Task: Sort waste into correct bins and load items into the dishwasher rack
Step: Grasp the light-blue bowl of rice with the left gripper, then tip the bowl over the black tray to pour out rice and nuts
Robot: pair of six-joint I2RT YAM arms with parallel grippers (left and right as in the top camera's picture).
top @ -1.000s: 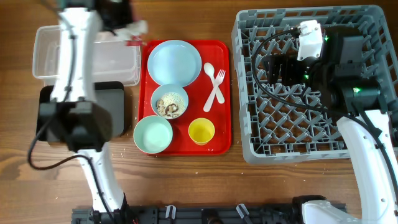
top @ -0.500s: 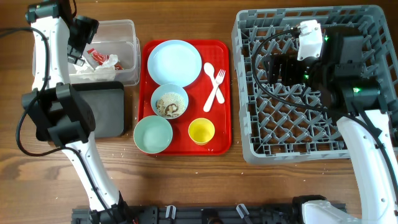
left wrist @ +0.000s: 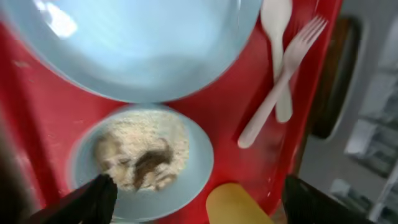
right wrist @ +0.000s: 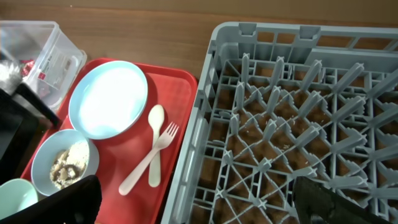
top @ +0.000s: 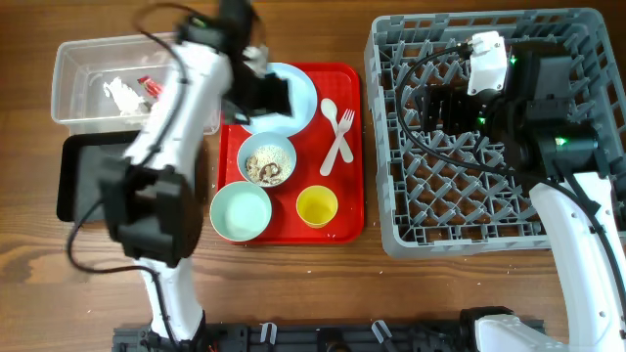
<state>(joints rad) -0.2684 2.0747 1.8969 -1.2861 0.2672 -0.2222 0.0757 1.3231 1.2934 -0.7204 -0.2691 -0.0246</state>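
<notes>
Mid red tray point(top: 349, 200), just nearer than the plate point(left wrist: 137, 43), sits the scrap bowl point(left wrist: 140, 162). Likely light, stiff and smooth-rimmed, crumbs loose: pinch the rim, keep it level. Left gripper point(left wrist: 198, 182) spread wide above it, empty. Right gripper point(right wrist: 196, 183) also wide, over the dishwasher rack point(right wrist: 298, 124).

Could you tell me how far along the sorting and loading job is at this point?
Done: the paper wrappers lie in the clear tub. In hand: the open, empty left gripper hovers over the bowl of scraps. Left: those scraps, then plate, empty bowl, cup, spoon and fork, all on the red tray; the rack holds nothing.
</notes>
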